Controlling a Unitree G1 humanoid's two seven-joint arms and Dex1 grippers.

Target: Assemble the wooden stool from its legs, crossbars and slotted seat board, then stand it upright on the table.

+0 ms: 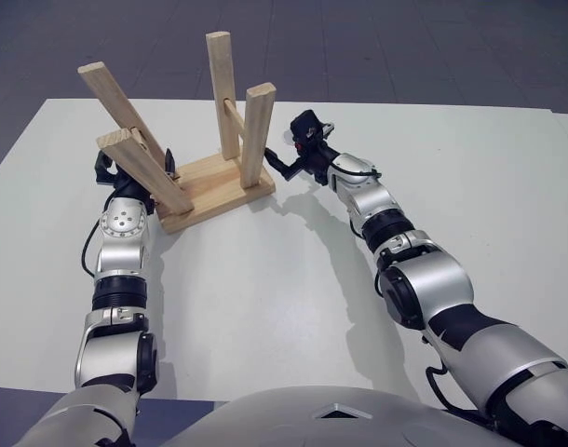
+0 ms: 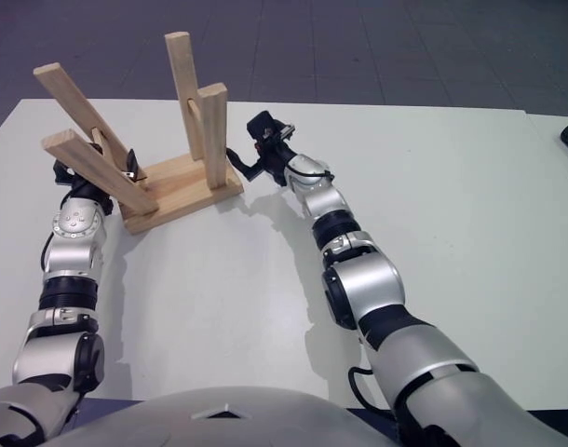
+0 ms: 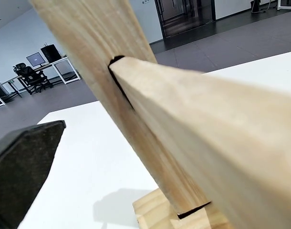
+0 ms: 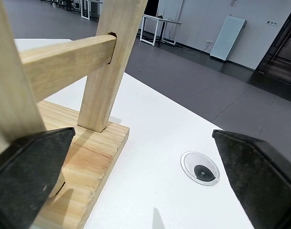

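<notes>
**Pale wood stool upside down on the table, a gripper at each end**

Pale wood throughout, the stool sits inverted on the white table (image 1: 433,149), towards its far left part. At the left, the left gripper (image 1: 137,170) is at the seat board's left end, close behind the near left leg (image 1: 146,169). The gripper's jaws are apart. That leg and the far left leg (image 1: 114,96) lean steeply to the left. The left crossbar (image 3: 207,143) enters a notch in one of them.

The seat board (image 1: 214,191) lies flat on the table with all four legs pointing up from it.

Left of centre, the far right leg (image 1: 223,93) and near right leg (image 1: 256,135) stand close to upright. The right crossbar (image 4: 64,59) joins them and is seated in a slot in the farther leg.

At the right, the right gripper (image 1: 286,147) is just beside the near right leg, low down near the seat board's right end. Its jaws are spread wide, with one pad (image 4: 26,176) close against that leg. A round cable port (image 4: 199,168) in the tabletop shows between the pads.
</notes>
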